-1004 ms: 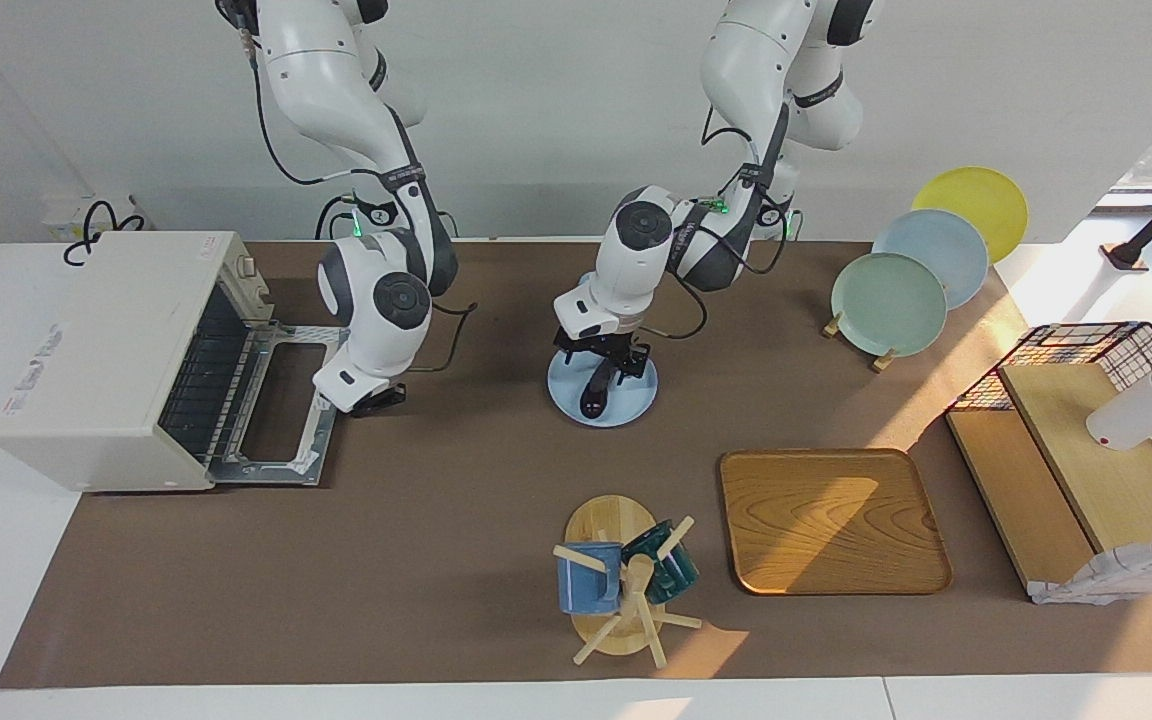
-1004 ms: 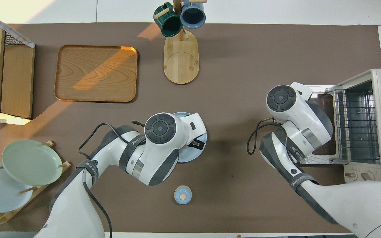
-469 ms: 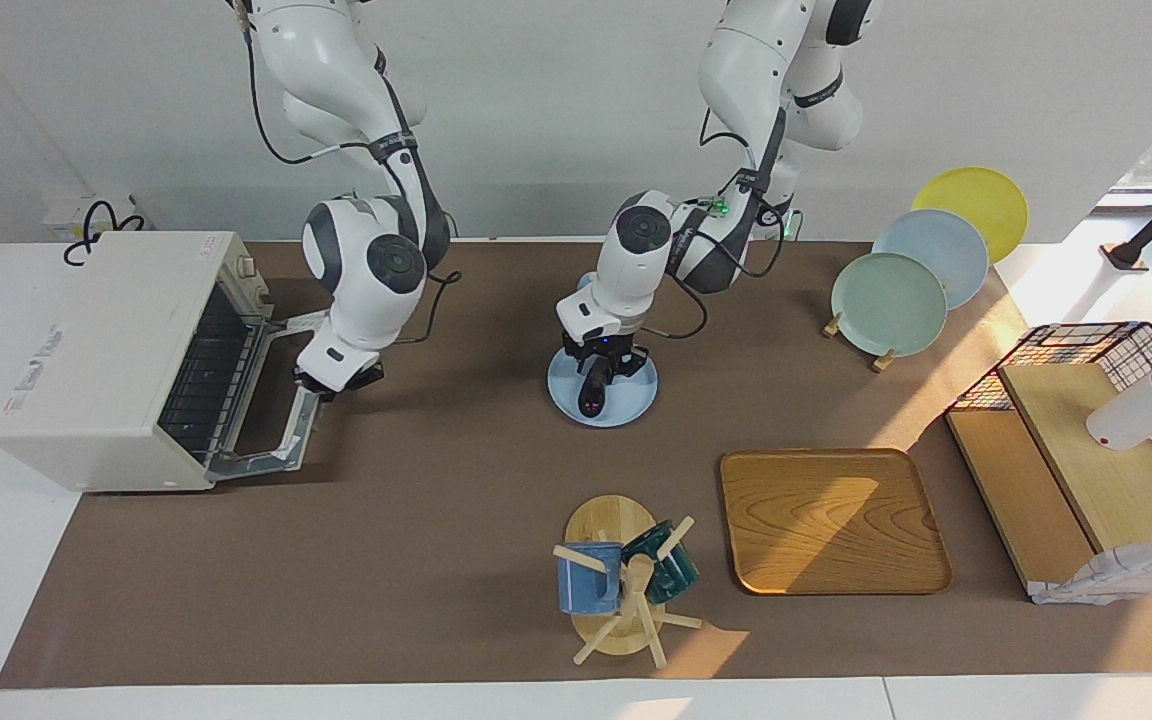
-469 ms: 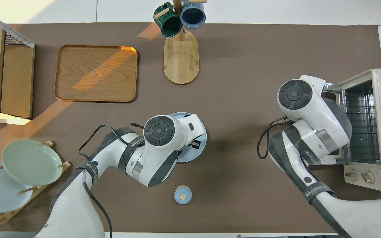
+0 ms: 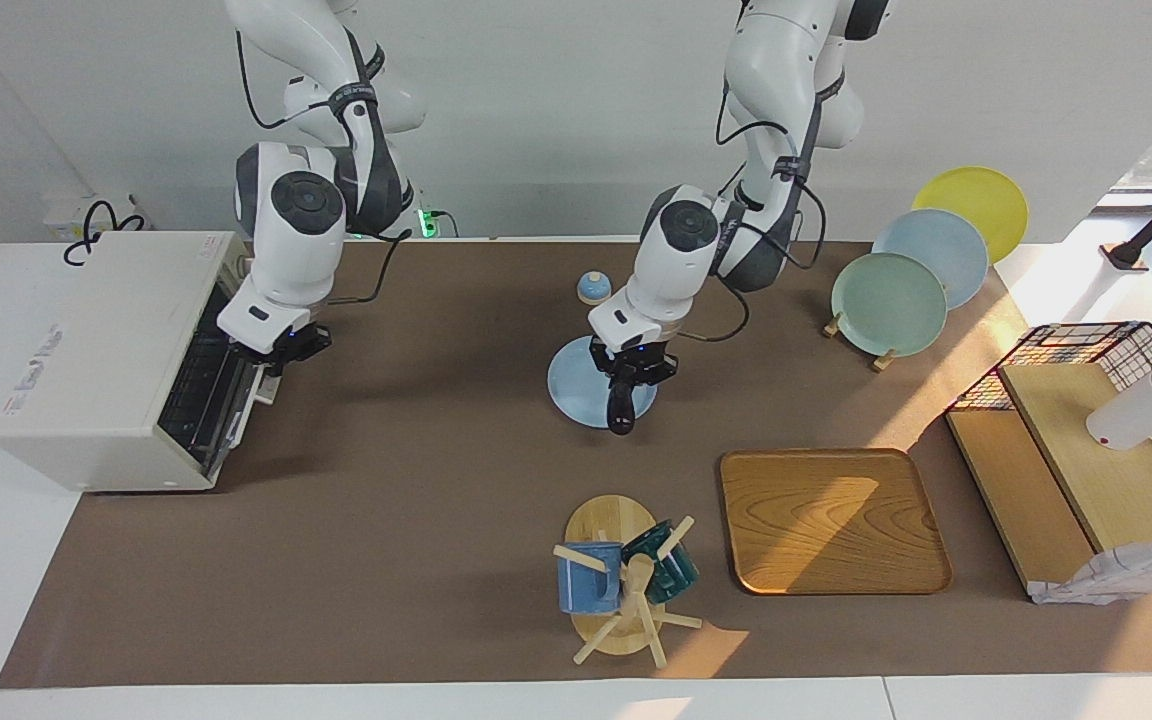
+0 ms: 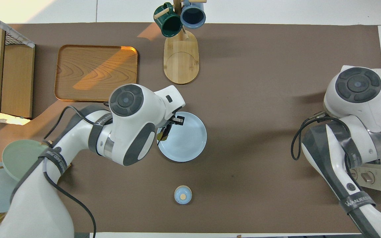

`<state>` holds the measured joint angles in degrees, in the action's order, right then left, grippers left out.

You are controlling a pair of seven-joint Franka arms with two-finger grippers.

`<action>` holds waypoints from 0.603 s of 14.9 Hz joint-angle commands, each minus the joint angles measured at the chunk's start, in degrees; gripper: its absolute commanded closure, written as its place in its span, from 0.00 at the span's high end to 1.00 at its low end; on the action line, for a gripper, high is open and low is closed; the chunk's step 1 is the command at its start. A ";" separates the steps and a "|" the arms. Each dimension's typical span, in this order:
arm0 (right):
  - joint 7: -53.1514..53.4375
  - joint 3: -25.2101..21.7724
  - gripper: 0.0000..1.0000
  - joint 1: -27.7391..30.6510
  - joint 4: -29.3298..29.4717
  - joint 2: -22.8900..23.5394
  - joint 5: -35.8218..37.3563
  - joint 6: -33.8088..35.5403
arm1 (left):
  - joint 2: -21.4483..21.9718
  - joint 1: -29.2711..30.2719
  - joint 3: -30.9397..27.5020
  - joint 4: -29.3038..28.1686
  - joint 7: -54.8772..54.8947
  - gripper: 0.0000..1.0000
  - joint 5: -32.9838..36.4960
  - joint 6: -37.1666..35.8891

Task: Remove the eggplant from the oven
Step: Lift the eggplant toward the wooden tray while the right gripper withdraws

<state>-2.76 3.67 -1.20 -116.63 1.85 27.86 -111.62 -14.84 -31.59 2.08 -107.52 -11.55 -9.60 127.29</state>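
Brown matting covers the worktop, with a white wall at the robots' end. Toward the right arm's end of the worktop from the blue plate (image 5: 576,388) stands the oven (image 5: 86,340), a cream box whose dark door is tilted up, nearly against the oven's front. The right tool (image 5: 281,352) is at the door's upper edge, well apart from the plate; whether it is spread or pressed together I cannot tell. Nearer to the robots than the plate sits a small blue lid with a wooden knob (image 5: 592,287). The plate lies flat and bare mid-worktop. The left tool (image 5: 633,372) hangs over the plate's rim, pinching the eggplant (image 5: 621,408) around its middle. The eggplant is out of the oven, dark and glossy, held roughly level over the plate's edge. Farther from the robots than the plate stands a wooden mug rack (image 5: 621,600) bearing a blue mug and a green one. Toward the left arm's end from the plate lie a wooden tray (image 5: 831,520), a rack of green, blue and yellow plates (image 5: 888,303), and a wooden shelf with a wire frame (image 5: 1086,450).
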 commanded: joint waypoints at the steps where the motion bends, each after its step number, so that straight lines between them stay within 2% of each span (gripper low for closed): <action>1: -3.64 -0.33 0.00 4.19 -1.14 0.70 -3.15 2.46 | -0.88 6.07 0.29 6.08 0.21 0.00 -0.77 -5.29; 6: -6.99 -0.33 0.02 7.88 -0.79 -2.19 -5.43 4.74 | -3.60 16.19 0.38 9.78 1.53 0.00 -0.24 -4.68; 9: -7.17 -0.41 0.05 7.71 5.33 -3.25 -11.22 12.18 | -7.29 20.76 0.29 12.42 3.80 0.00 0.20 -4.25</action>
<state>-8.56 2.94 6.13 -113.46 -0.52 21.10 -105.07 -18.27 -13.34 1.76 -98.67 -9.50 -9.59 123.50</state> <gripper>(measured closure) 0.974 0.718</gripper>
